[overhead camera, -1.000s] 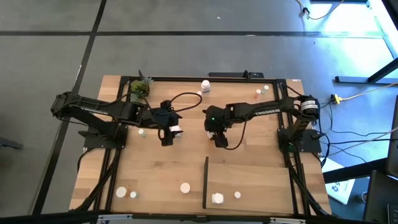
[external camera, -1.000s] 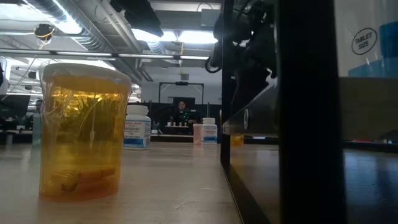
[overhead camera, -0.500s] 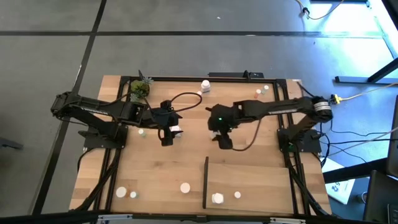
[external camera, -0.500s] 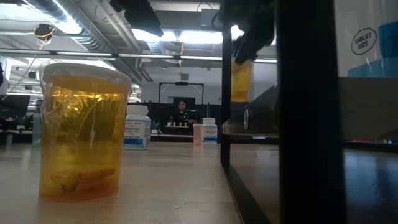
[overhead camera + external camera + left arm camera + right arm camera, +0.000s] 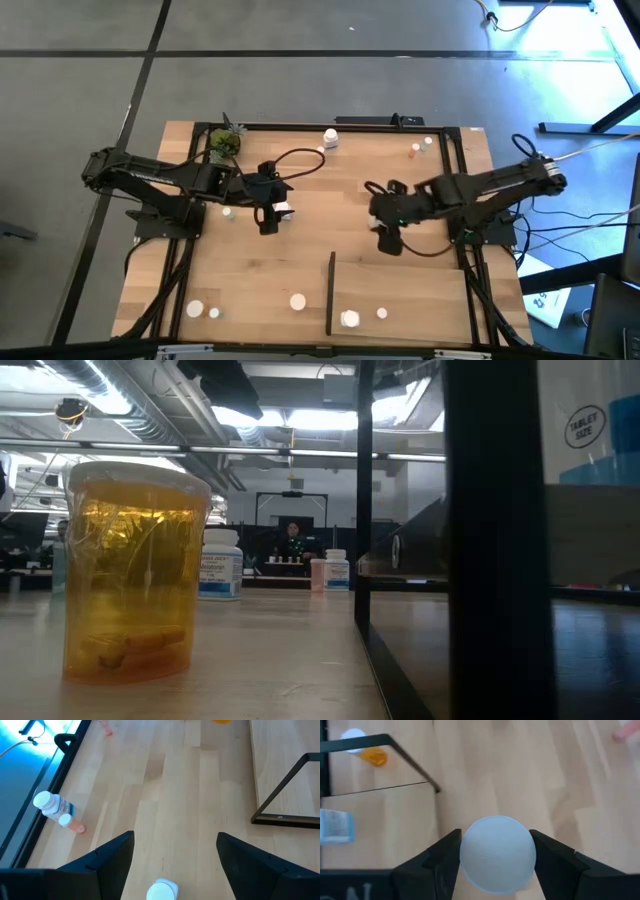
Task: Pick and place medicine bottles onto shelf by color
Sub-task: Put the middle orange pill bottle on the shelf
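since the shelf (image 5: 400, 295) sits just ahead, right gripper (image 5: 496, 862), pinching a white-capped bottle (image 5: 497, 854) above the table, should carry it level over the shelf's far edge; left gripper (image 5: 172, 851) waits spread over a small white bottle (image 5: 162, 890).

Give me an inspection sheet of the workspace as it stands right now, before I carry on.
Surface: light-wood tabletop, black frame rails.
Job's things: shelf holds two bottles; an amber bottle stands near the low camera; other bottles are scattered, one white-capped bottle held.
Clutter: small potted plant at the far left corner.
Grippers: right tool shut on the white-capped bottle, near the shelf's far edge; left tool open, mid-table, above a small white bottle.
Cables: black cables looping above the table; more off the right edge.
Surroundings: grey floor; a person far behind.
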Controlling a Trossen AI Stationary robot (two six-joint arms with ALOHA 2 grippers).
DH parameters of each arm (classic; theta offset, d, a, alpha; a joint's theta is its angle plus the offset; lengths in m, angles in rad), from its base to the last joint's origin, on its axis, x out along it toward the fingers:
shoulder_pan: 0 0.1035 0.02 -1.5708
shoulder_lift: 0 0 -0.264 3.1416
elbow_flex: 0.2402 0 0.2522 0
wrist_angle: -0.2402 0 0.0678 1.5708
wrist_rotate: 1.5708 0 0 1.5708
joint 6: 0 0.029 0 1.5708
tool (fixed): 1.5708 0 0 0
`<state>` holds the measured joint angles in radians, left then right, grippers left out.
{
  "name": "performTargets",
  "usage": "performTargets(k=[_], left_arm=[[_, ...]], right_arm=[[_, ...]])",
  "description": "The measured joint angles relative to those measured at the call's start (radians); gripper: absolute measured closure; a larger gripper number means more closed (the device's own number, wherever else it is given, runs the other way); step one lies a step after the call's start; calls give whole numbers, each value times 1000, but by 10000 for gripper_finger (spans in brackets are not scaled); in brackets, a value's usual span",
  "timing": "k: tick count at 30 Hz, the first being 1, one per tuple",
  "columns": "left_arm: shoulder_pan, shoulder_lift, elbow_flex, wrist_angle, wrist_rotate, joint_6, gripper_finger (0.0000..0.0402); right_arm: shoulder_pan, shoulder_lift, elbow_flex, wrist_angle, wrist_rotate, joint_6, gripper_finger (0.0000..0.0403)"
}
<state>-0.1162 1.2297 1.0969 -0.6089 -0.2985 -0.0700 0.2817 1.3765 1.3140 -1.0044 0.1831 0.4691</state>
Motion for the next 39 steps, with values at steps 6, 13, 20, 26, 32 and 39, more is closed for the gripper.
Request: performTargets(k=[6,13,20,26,32,39], left_arm=[[-1,0,0,76,2,1,124],[-57,0,0,315,167,2,124],[-186,0,0,466,208,20,124],[-295,0,0,470,206,21,124],[-352,0,0,468,116,23,124],[-365,0,0,451,106,81,124]], right_arm=[[113,-33,0,-54,0,109,183],[282,-90,0,-82,0,178,183],[483,-98,-28,-66,7,212,183],[554,-96,-91,11,32,232,183],[579,-65,-138,81,26,230,183],[581,34,-143,157,2,260,183]])
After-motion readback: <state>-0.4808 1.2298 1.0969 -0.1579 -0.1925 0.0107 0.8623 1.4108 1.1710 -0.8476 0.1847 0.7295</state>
